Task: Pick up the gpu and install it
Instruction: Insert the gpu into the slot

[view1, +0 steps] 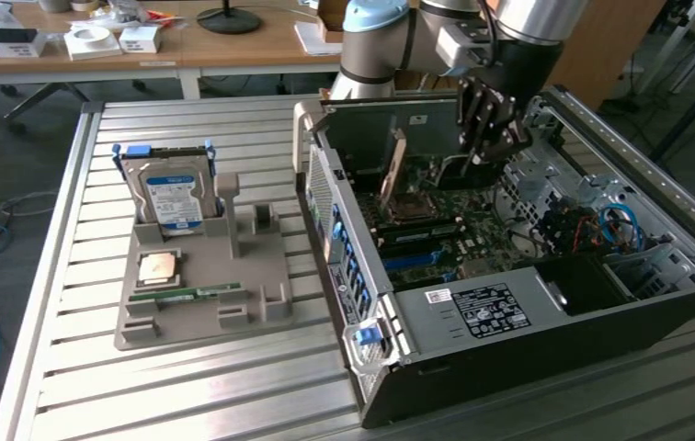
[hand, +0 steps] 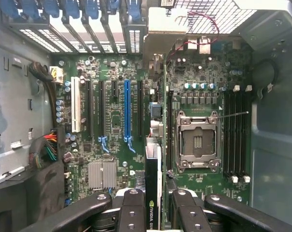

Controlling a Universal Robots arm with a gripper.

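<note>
Slatted metal surface (view1: 200, 367), open PC case (view1: 568, 303) on it. Your claw (hand: 158, 198) pinches the gpu (hand: 153, 159) edge-on over the motherboard (hand: 112, 121). It's probably light, stiff and fragile, so hold the board's edges.

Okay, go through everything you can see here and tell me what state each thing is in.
gpu: clamped upright on edge, over the motherboard.
gripper: shut on the gpu.
computer case: on its side, open.
blue slot: empty.
processor socket: empty.
hard drive: standing upright in the grey holder.
memory stick: lying flat in the holder.
</note>
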